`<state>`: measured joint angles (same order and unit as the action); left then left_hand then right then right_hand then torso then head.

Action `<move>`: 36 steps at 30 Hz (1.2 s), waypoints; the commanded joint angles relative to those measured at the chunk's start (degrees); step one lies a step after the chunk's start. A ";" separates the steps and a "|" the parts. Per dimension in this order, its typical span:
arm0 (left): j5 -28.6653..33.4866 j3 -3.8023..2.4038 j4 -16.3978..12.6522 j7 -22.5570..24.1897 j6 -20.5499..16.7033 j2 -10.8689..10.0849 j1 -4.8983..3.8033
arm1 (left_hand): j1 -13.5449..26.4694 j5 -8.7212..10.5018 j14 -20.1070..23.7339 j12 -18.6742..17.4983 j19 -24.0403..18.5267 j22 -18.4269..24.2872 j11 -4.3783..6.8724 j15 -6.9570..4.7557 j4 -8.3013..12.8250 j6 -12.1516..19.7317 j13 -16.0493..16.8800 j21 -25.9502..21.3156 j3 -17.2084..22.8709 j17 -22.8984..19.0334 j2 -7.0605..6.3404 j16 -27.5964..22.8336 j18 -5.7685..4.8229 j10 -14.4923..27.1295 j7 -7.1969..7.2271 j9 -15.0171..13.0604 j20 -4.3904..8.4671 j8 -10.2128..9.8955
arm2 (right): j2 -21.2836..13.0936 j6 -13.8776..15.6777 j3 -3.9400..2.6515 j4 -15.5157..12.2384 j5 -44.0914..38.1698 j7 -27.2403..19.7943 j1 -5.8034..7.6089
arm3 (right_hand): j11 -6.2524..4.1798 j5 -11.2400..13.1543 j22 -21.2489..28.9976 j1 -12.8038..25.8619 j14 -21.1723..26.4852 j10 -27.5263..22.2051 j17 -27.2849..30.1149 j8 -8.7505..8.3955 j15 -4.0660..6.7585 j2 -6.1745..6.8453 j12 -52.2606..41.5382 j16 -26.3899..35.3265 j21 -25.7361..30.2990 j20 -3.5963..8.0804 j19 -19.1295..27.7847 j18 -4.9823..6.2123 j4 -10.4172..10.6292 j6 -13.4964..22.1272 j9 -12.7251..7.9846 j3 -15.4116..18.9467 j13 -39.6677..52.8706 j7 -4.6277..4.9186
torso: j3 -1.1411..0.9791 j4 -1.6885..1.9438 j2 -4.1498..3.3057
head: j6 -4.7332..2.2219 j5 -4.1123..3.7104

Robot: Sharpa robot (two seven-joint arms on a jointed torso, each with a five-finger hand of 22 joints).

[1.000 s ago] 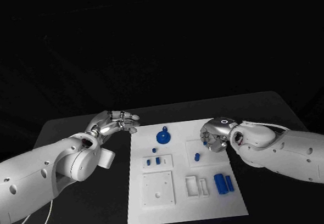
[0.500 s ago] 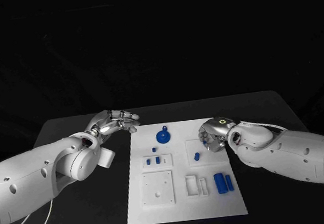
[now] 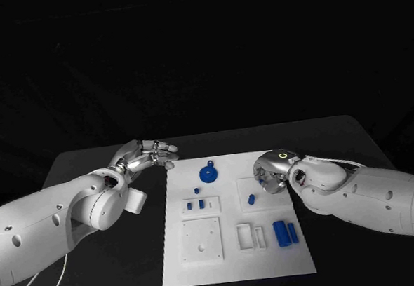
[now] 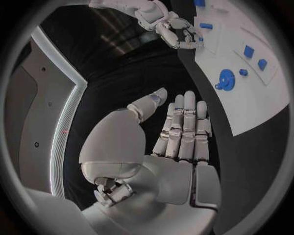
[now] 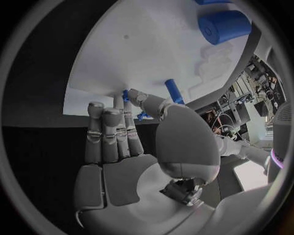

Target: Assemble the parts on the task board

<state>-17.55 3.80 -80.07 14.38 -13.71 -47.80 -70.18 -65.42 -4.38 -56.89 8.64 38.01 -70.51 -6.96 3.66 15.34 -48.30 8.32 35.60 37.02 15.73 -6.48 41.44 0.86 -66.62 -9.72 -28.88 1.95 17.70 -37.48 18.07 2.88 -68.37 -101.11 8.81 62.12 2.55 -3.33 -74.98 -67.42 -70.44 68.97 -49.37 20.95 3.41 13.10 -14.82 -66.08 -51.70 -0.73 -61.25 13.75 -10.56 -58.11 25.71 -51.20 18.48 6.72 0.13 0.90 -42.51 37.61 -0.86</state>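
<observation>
Small blue peg [image 3: 251, 199] is seen standing in the task board [image 3: 238, 266], right of centre, just beside the right hand [image 3: 272, 173], whose fingers are curled, closing on another small blue peg. It is judged light, rigid, slippery plastic, best pinched at mid-shaft. Left hand [image 3: 146, 156] is held empty, fingers apart, off the board's far-left corner.

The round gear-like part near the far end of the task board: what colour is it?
Blue. The round gear-like part shows best in the left wrist view, lying on the white task board.
</observation>
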 commanded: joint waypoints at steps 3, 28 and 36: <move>0.39 -0.04 0.06 1.36 -0.08 0.01 -0.05 | 0.27 0.00 -0.39 -0.25 0.36 -0.09 -0.10 -0.09 -0.02 -0.34 -0.07 -0.17 -0.23 0.23 0.02 -0.29 -0.08 0.18 0.14 0.05 0.07 0.45 | 0.01 -0.03 0.24 -0.57 -2.03 1.75 -0.48 | -0.13 -0.61 -1.14 0.30 -0.17 2.32 0.16 0.38 0.51 -0.55 -0.31 -0.29 -0.38 0.15 -0.68 1.25 -0.11 -0.79 0.21 -0.82 0.31 -0.22 | -0.02 -0.01 0.02 | 0.23 -0.20; 0.39 -0.04 1.53 1.42 -0.84 0.10 -0.05 | 0.31 -0.04 -0.90 -0.35 0.76 -0.26 -0.12 -0.33 -0.02 -0.27 -0.08 -0.22 -0.33 1.05 -0.04 -0.33 -0.08 0.17 0.22 0.12 0.28 0.43 | -2.33 5.98 -1.66 -4.72 2.83 0.93 -0.47 | -0.75 -0.94 -1.03 1.09 -1.44 3.91 0.35 0.84 1.13 0.10 -0.38 -0.34 -1.10 0.78 -1.82 1.25 -0.24 -2.13 0.99 -2.14 1.15 -0.79 | -0.03 -0.06 0.05 | -0.03 0.14; 0.43 -0.04 1.83 1.43 -0.86 0.09 -0.05 | 0.36 -0.02 -0.88 -0.38 0.77 -0.28 -0.14 -0.33 -0.03 -0.25 -0.09 -0.25 -0.37 1.15 -0.08 -0.40 -0.10 0.19 0.21 0.13 0.29 0.42 | -4.44 5.28 -3.32 -8.23 4.89 0.47 -0.44 | -0.78 -1.46 -1.01 1.29 -1.58 3.99 0.40 0.82 1.16 0.14 -0.26 -0.26 -1.13 0.87 -1.92 1.25 -0.22 -2.15 1.10 -2.10 1.24 -0.81 | 0.01 -0.05 0.08 | -0.12 0.32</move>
<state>-17.52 3.80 -78.23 14.94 -14.29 -47.81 -70.18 -65.43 -4.37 -57.31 8.64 38.41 -70.74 -6.96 3.25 15.34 -48.30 8.28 35.60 37.02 16.78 -6.48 41.44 0.86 -66.62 -9.72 -28.83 2.35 17.95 -41.75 23.30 -0.38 -75.85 -98.12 10.26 61.70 1.63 -4.66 -74.93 -66.81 -71.87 70.28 -49.03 21.56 4.20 13.13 -15.03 -66.10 -52.52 0.09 -62.87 13.76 -10.84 -59.90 26.75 -52.98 19.58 5.98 0.09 0.85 -42.46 37.51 -0.60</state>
